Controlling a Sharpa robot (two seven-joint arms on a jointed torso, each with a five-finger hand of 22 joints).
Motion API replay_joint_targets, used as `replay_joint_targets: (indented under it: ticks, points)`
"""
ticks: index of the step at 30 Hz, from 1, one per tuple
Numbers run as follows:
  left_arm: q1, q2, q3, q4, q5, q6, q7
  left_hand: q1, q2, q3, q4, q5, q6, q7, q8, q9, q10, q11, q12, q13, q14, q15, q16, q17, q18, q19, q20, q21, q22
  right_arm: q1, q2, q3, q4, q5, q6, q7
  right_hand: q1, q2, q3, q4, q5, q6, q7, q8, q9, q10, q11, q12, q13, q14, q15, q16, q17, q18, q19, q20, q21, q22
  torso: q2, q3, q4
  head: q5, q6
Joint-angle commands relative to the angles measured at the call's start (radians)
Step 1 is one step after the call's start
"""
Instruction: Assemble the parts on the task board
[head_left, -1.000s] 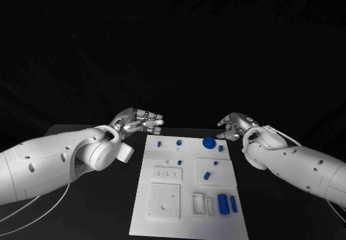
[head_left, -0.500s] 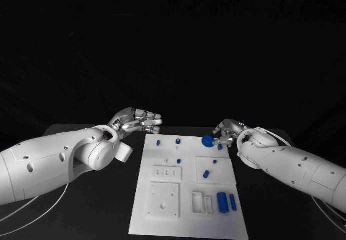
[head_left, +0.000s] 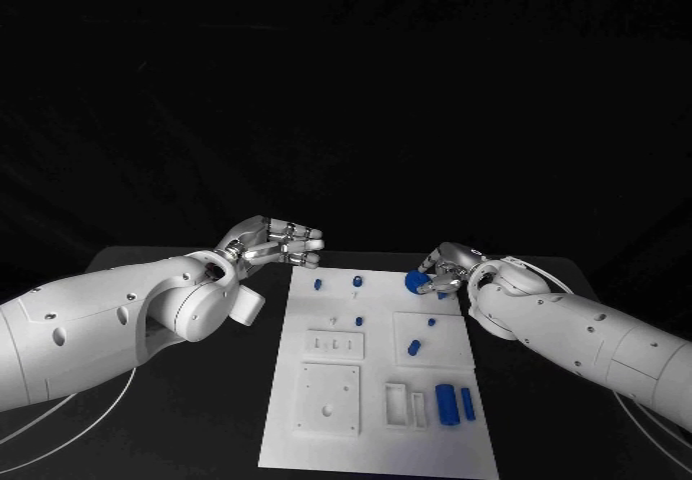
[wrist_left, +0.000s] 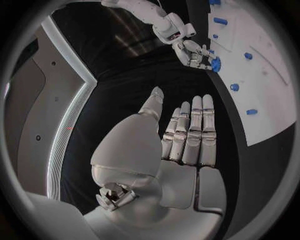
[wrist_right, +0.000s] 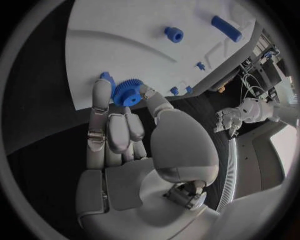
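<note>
The white task board (head_left: 375, 440) lies in the middle of the table and carries several small blue parts. A blue gear (head_left: 415, 283) stands near the board's far right corner. My right hand (head_left: 447, 268) has reached it, and in the right wrist view the gear (wrist_right: 127, 93) sits pinched between thumb and fingers (wrist_right: 100, 100). From the left wrist view the same gear (wrist_left: 215, 64) shows at the right hand (wrist_left: 189, 49). My left hand (head_left: 274, 243) hovers beyond the board's far left corner with its fingers (wrist_left: 194, 130) stretched out, holding nothing.
Two blue pegs (head_left: 356, 283) stand at the board's far edge and a short cylinder (head_left: 414, 349) lies mid-board. Two longer blue pieces (head_left: 446, 406) lie near the front right beside white slotted blocks (head_left: 405, 407). A square white plate (head_left: 329, 400) sits front left.
My right hand moved left and down onto the blue gear and its fingers closed around it. The left hand stayed where it was.
</note>
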Motion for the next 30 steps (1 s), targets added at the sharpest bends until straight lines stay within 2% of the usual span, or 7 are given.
replay_joint_targets:
  ticks: [1, 8, 13, 17, 23, 30]
  points:
    - [0.0, 0.002, 0.001, 0.002, 0.006, 0.019, 0.009, 0.002, 0.01, -0.001, -0.004, 0.001, 0.001, 0.002, -0.002, -0.001, 0.001, 0.002, -0.004, 0.0, 0.004, 0.004, -0.003, 0.001, 0.008, 0.002, 0.005, -0.004, 0.0, -0.001, 0.002, 0.0, -0.003, -0.003, 0.061, -0.01, 0.0, 0.013, -0.006, 0.001, 0.002, -0.008, -0.002, -0.003, -0.001, 0.013, 0.0, 0.008, 0.007, 0.007, -0.002, 0.009, 0.004, 0.002, 0.009, -0.002, -0.006, 0.005, 0.0, 0.0009, -0.0005, 0.002, -0.002]
    - [0.0, 0.002, 0.001, 0.002, 0.005, 0.02, 0.008, 0.002, 0.01, -0.001, -0.004, 0.001, 0.001, 0.002, -0.002, -0.001, 0.001, 0.002, -0.004, 0.0, 0.004, 0.004, -0.003, 0.001, 0.008, 0.002, 0.005, -0.004, 0.0, -0.001, 0.002, 0.001, -0.009, -0.012, 0.075, -0.037, -0.001, 0.021, 0.009, -0.002, -0.007, -0.007, -0.005, -0.003, -0.001, 0.02, -0.004, 0.007, 0.011, 0.006, -0.004, 0.018, 0.01, 0.001, 0.015, -0.005, -0.012, 0.021, 0.0, 0.0013, -0.0006, 0.003, -0.004]
    - [0.0, 0.002, 0.001, 0.002, 0.005, 0.021, 0.007, 0.001, 0.011, -0.002, -0.004, 0.001, 0.001, 0.003, -0.002, -0.001, 0.001, 0.002, -0.004, 0.0, 0.004, 0.005, -0.003, 0.001, 0.008, 0.002, 0.005, -0.004, 0.0, -0.001, 0.003, 0.001, -0.008, -0.016, 0.087, -0.054, -0.001, 0.025, 0.012, -0.002, -0.009, -0.02, -0.011, -0.003, -0.003, 0.02, -0.013, -0.001, 0.01, 0.006, -0.011, 0.022, 0.015, -0.001, 0.02, -0.009, -0.017, 0.029, 0.0, 0.0014, -0.0018, 0.005, -0.005]
    - [0.0, 0.002, 0.001, 0.002, 0.005, 0.022, 0.007, 0.001, 0.011, -0.002, -0.004, 0.001, 0.001, 0.003, -0.002, -0.001, 0.0, 0.002, -0.004, 0.0, 0.003, 0.005, -0.003, 0.001, 0.009, 0.001, 0.006, -0.004, 0.0, -0.001, 0.005, 0.001, -0.009, -0.018, 0.088, -0.064, 0.001, 0.029, 0.018, -0.005, -0.017, -0.035, -0.01, -0.003, -0.005, 0.024, -0.014, -0.003, 0.011, 0.007, -0.012, 0.021, 0.015, -0.005, 0.023, -0.012, -0.023, 0.034, 0.0, 0.0014, -0.0012, 0.005, -0.005]
    - [0.0, 0.002, 0.001, 0.001, 0.005, 0.022, 0.007, 0.001, 0.011, -0.002, -0.004, 0.001, 0.001, 0.003, -0.002, -0.001, 0.0, 0.002, -0.004, 0.0, 0.003, 0.005, -0.003, 0.001, 0.009, 0.001, 0.006, -0.004, 0.0, 0.0, 0.005, 0.001, -0.007, -0.024, 0.082, -0.07, -0.003, 0.031, 0.058, -0.014, -0.046, 0.018, -0.01, -0.004, -0.004, 0.027, -0.006, 0.0, 0.017, 0.007, -0.009, 0.022, 0.018, -0.002, 0.025, -0.01, -0.031, 0.048, -0.001, 0.0008, -0.0015, 0.005, -0.006]
    - [0.0, 0.002, 0.001, 0.002, 0.005, 0.021, 0.006, 0.001, 0.011, -0.002, -0.004, 0.001, 0.001, 0.003, -0.002, -0.001, 0.0, 0.002, -0.004, 0.0, 0.003, 0.005, -0.003, 0.001, 0.009, 0.001, 0.006, -0.004, 0.0, 0.0, 0.006, 0.001, 0.002, -0.033, 0.074, -0.073, -0.019, 0.032, 0.089, -0.008, -0.055, 0.069, -0.015, -0.004, -0.003, 0.032, -0.003, 0.006, 0.022, 0.008, -0.009, 0.029, 0.024, -0.002, 0.027, -0.01, -0.036, 0.067, -0.001, 0.0006, -0.0017, 0.004, -0.007]
